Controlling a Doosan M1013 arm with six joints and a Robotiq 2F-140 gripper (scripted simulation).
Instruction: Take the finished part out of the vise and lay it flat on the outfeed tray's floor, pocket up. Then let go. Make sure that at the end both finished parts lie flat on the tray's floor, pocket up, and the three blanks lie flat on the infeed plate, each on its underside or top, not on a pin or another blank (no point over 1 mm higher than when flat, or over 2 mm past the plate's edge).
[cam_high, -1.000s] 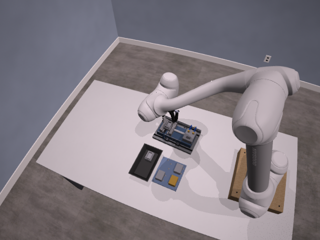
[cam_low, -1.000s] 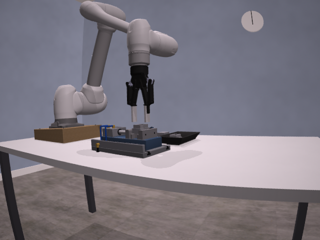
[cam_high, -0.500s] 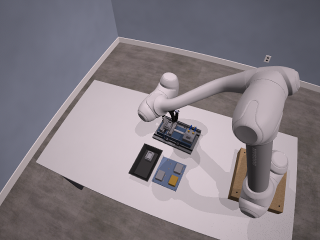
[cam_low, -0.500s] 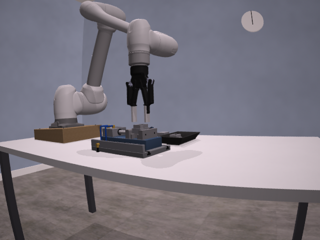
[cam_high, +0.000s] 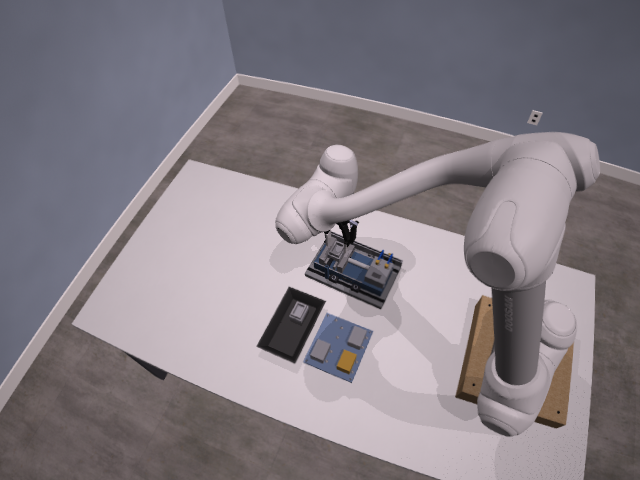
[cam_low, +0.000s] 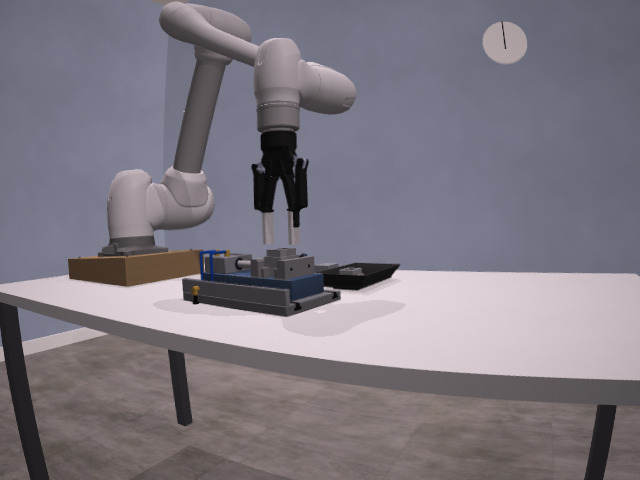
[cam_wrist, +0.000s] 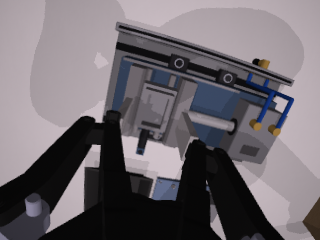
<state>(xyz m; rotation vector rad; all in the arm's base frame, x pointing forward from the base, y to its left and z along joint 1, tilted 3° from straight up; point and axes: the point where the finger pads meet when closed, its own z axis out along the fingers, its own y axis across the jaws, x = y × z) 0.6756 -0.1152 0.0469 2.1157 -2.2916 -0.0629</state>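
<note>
The finished part (cam_high: 334, 251), a grey block with a pocket on top, sits clamped between the jaws of the vise (cam_high: 354, 268) in the middle of the table. It also shows in the side view (cam_low: 281, 253) and in the wrist view (cam_wrist: 155, 107). My gripper (cam_low: 280, 240) hangs straight down just above the part, fingers partly spread and apart from it, with nothing between them. In the wrist view the fingers frame the part from above. The black outfeed tray (cam_high: 291, 323) lies in front of the vise and holds one grey part (cam_high: 299, 311).
A blue pallet (cam_high: 338, 347) with two grey blanks and one orange blank lies right of the tray. The vise has blue tubing and a cylinder (cam_low: 219, 262) at its arm-side end. The arm's wooden base (cam_high: 516, 361) stands at the table's right.
</note>
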